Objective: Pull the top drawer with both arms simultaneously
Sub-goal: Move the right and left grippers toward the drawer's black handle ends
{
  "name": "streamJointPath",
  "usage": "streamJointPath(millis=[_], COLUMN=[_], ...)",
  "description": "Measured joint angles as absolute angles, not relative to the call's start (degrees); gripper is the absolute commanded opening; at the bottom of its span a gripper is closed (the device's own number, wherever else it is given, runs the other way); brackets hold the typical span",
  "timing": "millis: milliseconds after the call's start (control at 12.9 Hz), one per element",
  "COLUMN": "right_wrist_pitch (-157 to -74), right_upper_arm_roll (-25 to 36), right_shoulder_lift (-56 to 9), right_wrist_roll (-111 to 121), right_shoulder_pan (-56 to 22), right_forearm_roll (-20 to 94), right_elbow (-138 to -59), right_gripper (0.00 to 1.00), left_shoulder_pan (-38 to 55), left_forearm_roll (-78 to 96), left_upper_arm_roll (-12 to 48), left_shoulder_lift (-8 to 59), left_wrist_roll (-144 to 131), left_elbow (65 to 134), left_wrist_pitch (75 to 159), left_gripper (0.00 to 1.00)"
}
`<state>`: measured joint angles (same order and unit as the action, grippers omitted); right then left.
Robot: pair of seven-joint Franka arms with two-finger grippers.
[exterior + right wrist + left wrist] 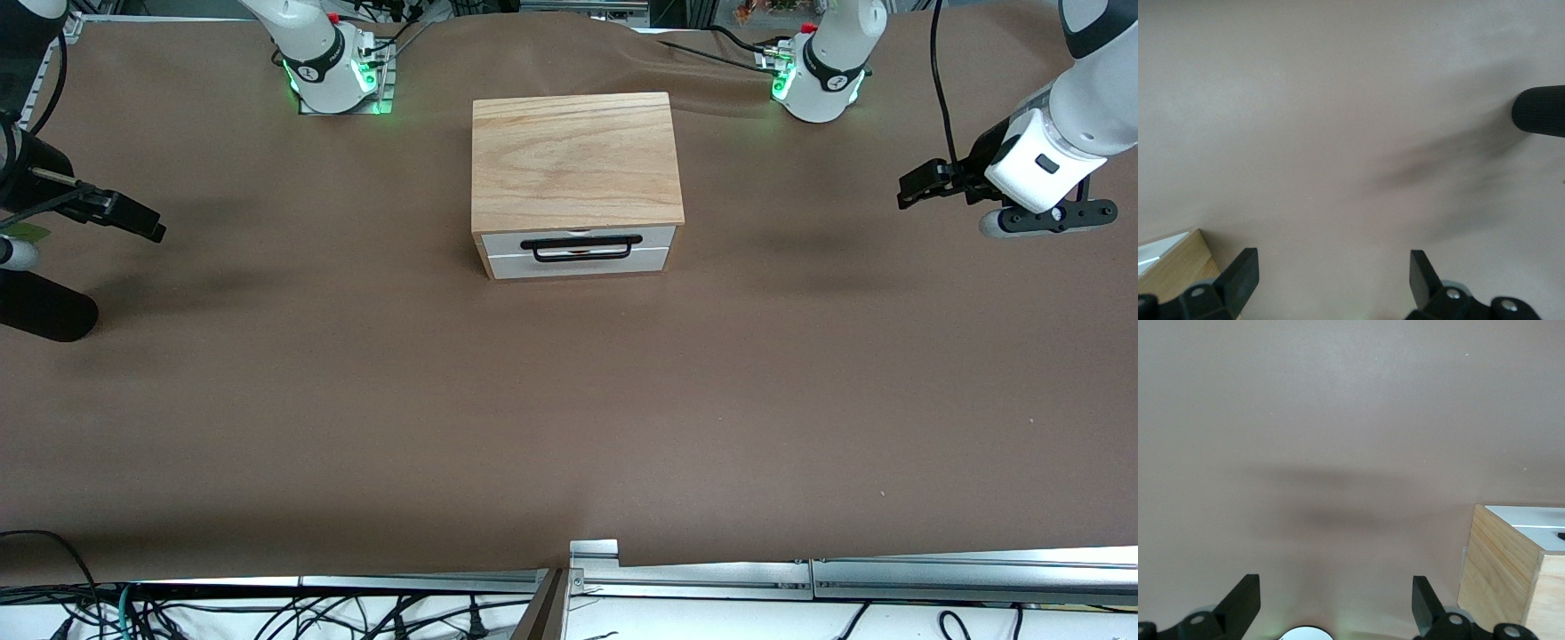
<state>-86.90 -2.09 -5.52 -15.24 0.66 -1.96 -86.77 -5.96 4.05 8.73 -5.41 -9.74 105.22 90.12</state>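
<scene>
**Both arms wide of the box**

The wood box [576, 160] sits mid-table on the brown cloth, top drawer [580, 242] flush in its front, handle untouched. Left gripper [925, 184] hangs toward its own end of the table from the box, fingers spread, empty. Right gripper [129, 216] mirrors it, spread too.

Robotics lab, brown-covered table [356, 400], aluminium framing [889, 578], loose cables [267, 613]

A brown table [356, 400] carries one wooden drawer box [576, 160].
</scene>
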Motion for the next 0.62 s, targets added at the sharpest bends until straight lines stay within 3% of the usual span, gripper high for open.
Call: streamJointPath(millis=[618], right_wrist_pitch=[-86.77], right_upper_arm_roll=[-2.69], right_shoulder_lift=[-8.65], right_wrist_roll=[-15.19], right_shoulder_pan=[-3.48], right_forearm_roll=[-1.73], right_elbow=[-86.79], right_gripper=[1.00], left_shoulder_pan=[-5.87], left_forearm_roll=[4.05], left_upper_arm_roll=[9.28], left_shoulder_lift=[-4.86], left_wrist_roll=[-9.69], left_elbow=[105.19], left_wrist_pitch=[89.96], left_gripper=[1.00])
